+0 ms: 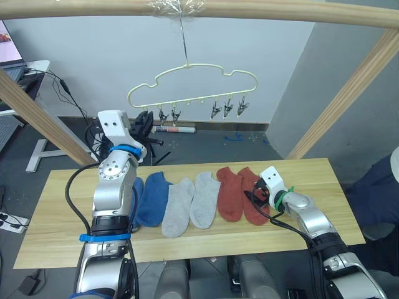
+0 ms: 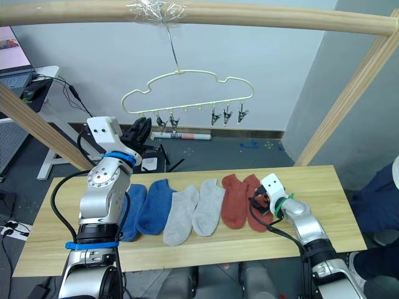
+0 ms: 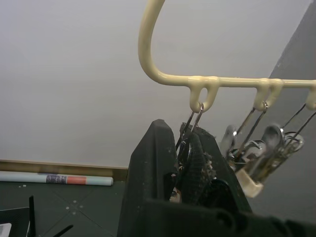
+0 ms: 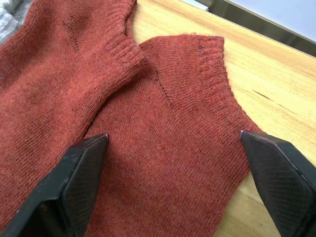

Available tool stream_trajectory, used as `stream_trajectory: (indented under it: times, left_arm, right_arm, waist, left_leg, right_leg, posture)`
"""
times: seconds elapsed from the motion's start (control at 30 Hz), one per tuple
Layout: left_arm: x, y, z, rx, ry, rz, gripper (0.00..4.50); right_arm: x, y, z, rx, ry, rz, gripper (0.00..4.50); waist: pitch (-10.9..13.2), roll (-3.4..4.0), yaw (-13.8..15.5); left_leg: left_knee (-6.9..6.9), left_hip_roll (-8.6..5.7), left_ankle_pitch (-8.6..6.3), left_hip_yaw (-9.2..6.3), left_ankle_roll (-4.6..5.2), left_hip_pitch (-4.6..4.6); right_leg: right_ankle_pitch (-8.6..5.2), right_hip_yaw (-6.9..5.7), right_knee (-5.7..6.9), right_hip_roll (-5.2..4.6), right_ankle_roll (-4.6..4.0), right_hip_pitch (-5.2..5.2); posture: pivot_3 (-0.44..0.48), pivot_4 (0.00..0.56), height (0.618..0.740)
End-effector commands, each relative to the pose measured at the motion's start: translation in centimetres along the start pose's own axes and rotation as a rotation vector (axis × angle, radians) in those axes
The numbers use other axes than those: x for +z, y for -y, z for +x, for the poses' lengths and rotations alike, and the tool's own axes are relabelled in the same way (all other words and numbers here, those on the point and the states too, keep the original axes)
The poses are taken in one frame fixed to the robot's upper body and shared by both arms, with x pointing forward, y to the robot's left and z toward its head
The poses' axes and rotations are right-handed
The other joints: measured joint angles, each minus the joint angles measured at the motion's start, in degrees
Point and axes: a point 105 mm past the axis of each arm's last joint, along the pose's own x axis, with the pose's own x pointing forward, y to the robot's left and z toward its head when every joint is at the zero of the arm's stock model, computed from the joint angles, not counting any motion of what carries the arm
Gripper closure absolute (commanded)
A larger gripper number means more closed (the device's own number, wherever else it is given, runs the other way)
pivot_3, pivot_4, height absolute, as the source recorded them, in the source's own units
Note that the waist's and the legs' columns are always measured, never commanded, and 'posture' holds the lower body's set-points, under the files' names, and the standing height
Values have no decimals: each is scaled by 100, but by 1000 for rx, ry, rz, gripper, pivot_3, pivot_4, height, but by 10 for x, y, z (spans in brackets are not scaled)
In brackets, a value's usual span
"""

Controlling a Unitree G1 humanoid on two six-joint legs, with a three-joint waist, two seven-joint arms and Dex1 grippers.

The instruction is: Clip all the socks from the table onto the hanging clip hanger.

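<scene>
Several socks lie in a row on the table (image 1: 312, 180): two blue (image 1: 153, 198), two light grey (image 1: 177, 205) and two rust red (image 1: 229, 192). The pale-yellow clip hanger (image 1: 199, 99) hangs above from the top pole, its grey clips (image 1: 227, 107) dangling. My left gripper (image 1: 144, 124) is raised to the hanger's left end. In the left wrist view it is shut on the leftmost clip (image 3: 190, 129). My right gripper (image 4: 180, 168) is open low over the rightmost red sock (image 4: 173, 123), one finger on each side of it.
Thick wooden frame poles run across the top (image 1: 280, 11) and slant down at the left (image 1: 37, 115) and right (image 1: 349, 93). A person's dark trouser legs are at the table's right end. A white roll (image 1: 174, 129) and cables lie on the floor behind.
</scene>
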Motion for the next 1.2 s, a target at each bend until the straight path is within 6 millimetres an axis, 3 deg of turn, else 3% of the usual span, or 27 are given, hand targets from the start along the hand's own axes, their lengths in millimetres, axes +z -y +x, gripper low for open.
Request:
stream_trajectory:
  times: [0.03,0.33,0.57,0.67,0.8,0.9,1.03,1.2]
  left_arm:
    - [14,1,-1,-2,52,11,4350]
    - [13,-2,-3,-2,39,4,4350]
    - [5,-3,-6,-62,-36,-142,4350]
    - [5,-10,-7,-71,-81,-298,4350]
    - [0,-16,-10,-87,-162,-600,4350]
    - [-1,-19,-13,-95,-204,-745,4350]
    - [12,-13,-13,-156,-207,-894,4350]
    - [13,-5,-16,-174,-236,-873,4350]
  right_arm:
    - [-19,0,-2,14,-68,-18,1232]
    - [-43,5,-17,19,-108,-182,4399]
    - [-32,25,-46,-89,-18,-139,4482]
    - [0,24,-64,-110,88,-141,4482]
    - [46,-6,-75,-12,235,-132,4482]
    - [61,-28,-72,71,272,-171,4482]
    - [94,-66,-50,190,349,-152,4482]
    - [137,-103,-20,286,438,-100,4482]
  waist:
    - [0,0,2]
    - [-2,-2,33]
    - [-2,-2,124]
    - [-1,-1,106]
    - [-1,0,-8]
    - [-1,-1,-16]
    - [-1,-1,-42]
    - [-2,-3,8]
  left_leg:
    - [3,0,0,0,0,0]
    - [38,-3,0,1,0,-1]
    - [48,-4,0,2,0,-3]
    - [47,-1,0,6,0,-5]
    - [50,5,0,6,0,2]
    - [55,6,0,1,0,11]
    - [61,7,3,3,-1,11]
    - [61,7,6,-5,-6,9]
  right_leg:
    - [0,0,0,0,1,1]
    - [15,5,0,-1,23,14]
    - [22,8,-1,-2,31,17]
    - [22,12,2,-2,31,10]
    - [22,13,19,4,31,8]
    - [20,11,42,8,31,6]
    - [20,15,53,9,30,3]
    - [20,11,60,13,29,-1]
  posture:
    - [42,244,740]
    - [58,240,740]
    - [71,241,740]
    - [74,241,740]
    - [61,240,740]
    - [56,235,740]
    - [52,236,740]
    - [78,228,740]
